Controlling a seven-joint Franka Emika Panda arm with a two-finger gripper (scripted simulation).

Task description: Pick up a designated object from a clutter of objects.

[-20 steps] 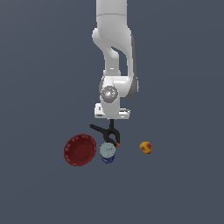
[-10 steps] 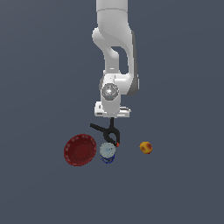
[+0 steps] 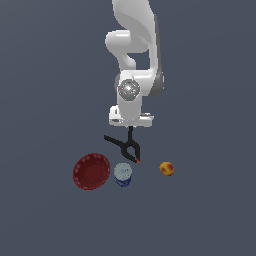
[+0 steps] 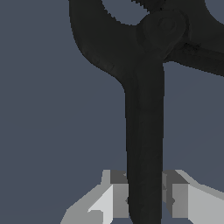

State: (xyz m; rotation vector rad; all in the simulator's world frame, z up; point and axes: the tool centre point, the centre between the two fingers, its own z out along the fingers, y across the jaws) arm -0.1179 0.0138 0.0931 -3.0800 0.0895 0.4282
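While the red bowl (image 3: 91, 171) sits left, the end effector (image 3: 130, 128) clamps one clamp (image 3: 128, 147) handle.

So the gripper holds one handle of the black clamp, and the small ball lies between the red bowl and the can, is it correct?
Not quite. In the exterior view the can lies between the red bowl and the small ball. The gripper does hold one handle of the black clamp, as the wrist view shows.
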